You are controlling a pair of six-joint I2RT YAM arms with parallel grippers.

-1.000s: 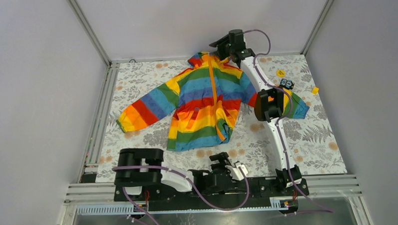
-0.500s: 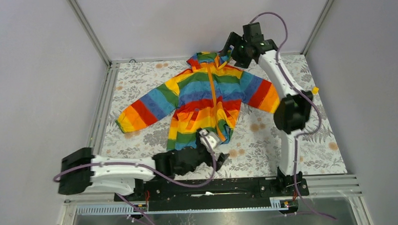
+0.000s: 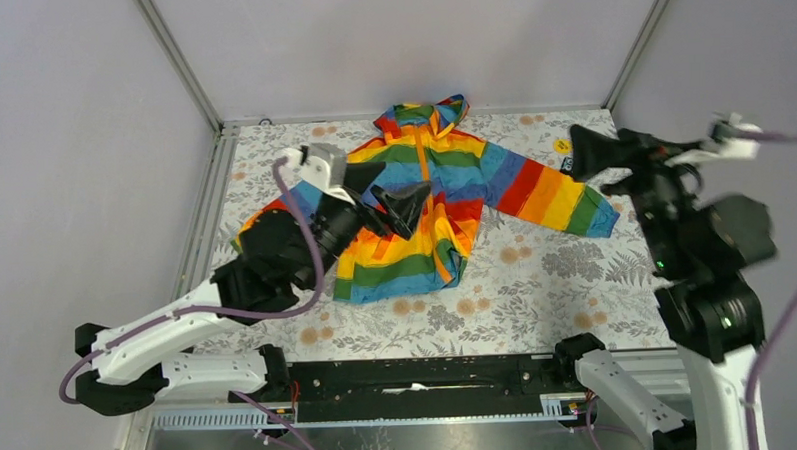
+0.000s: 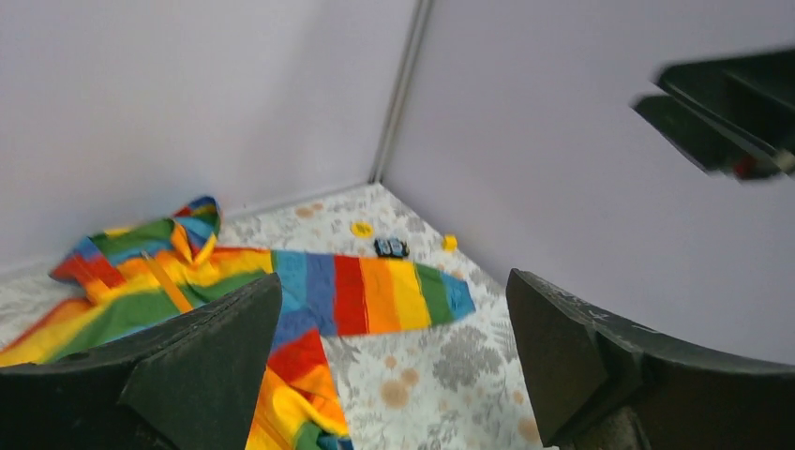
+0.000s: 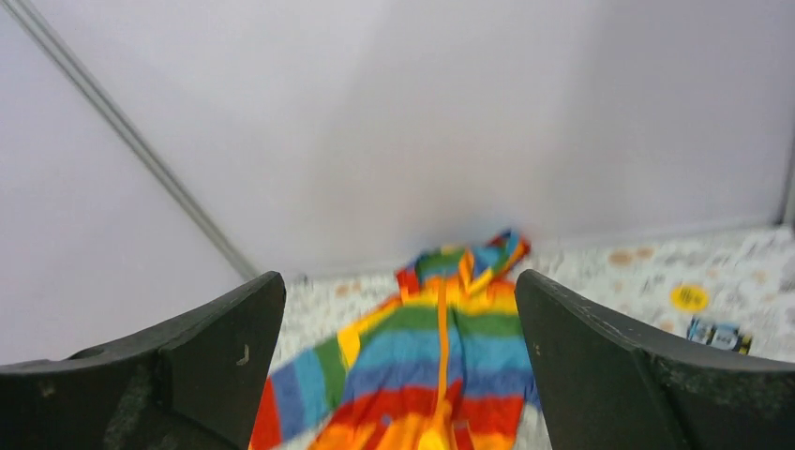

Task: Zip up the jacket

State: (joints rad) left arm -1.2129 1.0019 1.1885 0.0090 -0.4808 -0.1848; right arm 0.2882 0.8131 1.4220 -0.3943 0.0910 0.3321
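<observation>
Top external view gives us the jacket (image 3: 451, 178) lying front up on the floral-covered bench (image 3: 577, 279), its hood toward the far wall and its sleeves spread out to either side. We see the orange zipper (image 3: 424, 164) running down the middle with the two front panels meeting along it on the chest; lower down it stays in our sight past the fingertips of the left hand (image 3: 385, 193). That hand hovers above the jacket's front on the view's left half, its jaws spread wide with nothing between them. We find the right hand (image 3: 584, 150) raised near the right edge of the bench, beyond the end of the striped sleeve, equally wide open and empty, with the jacket framed between its fingers (image 5: 216, 356) in its own wrist camera. Near the far right corner we note a yellow disc (image 4: 361, 228), a small dark blue item (image 4: 391, 247) and a little yellow block (image 4: 451, 242), all apart from the jacket.
</observation>
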